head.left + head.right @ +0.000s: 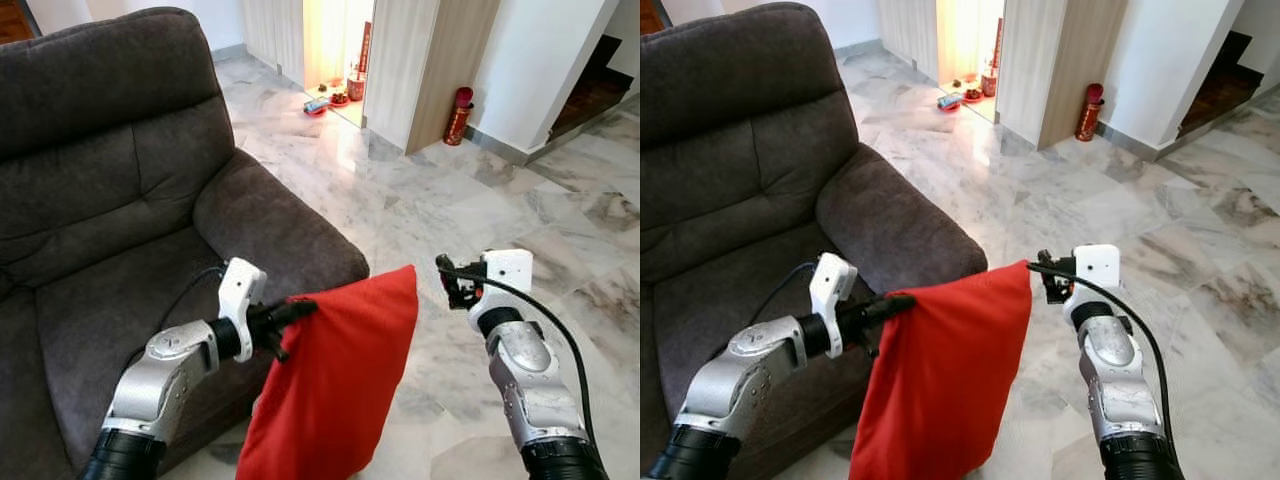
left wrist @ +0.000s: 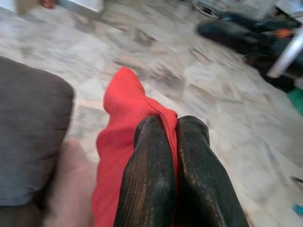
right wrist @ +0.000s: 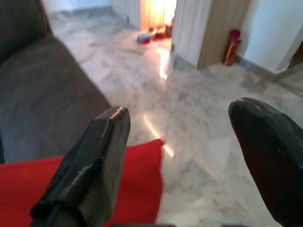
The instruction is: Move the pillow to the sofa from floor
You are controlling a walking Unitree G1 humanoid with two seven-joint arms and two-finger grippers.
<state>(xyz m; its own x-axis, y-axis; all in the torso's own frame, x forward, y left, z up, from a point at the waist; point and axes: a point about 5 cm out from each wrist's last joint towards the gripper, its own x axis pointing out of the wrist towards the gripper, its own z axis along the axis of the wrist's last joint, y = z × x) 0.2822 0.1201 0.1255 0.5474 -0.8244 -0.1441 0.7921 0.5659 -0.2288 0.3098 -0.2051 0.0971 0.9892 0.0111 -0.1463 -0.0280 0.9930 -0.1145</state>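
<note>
My left hand [image 1: 300, 312]: raised in front of the sofa's front edge, near its right armrest; the two black fingers [image 2: 151, 175] are pressed together on a fold of red cloth at the pillow's upper corner, so this hand carries the pillow.

Pillow [image 1: 335, 390]: red, flat, hanging in the air off the floor, just beside the sofa's front right corner with its upper part above the level of the armrest top.

Pillow's long axis: runs nearly up and down, leaning a little; the upper edge slopes from my left hand up to a free pointed corner that sticks up toward my right hand, and the lower end hangs toward the floor and runs out of view.

My right hand [image 1: 452, 283]: held up over the floor, near the pillow's free upper corner but apart from it; the fingers [image 3: 90, 170] are spread wide with nothing between them.

Sofa [image 1: 110, 170]: dark grey, plush, with a seat cushion and a rounded armrest on its right side.

Floor [image 1: 420, 200]: pale marble tiles, running back to a bright doorway.

Red cylinder [image 1: 459, 117]: upright on the floor against a wooden wall panel, well apart from the sofa.
</note>
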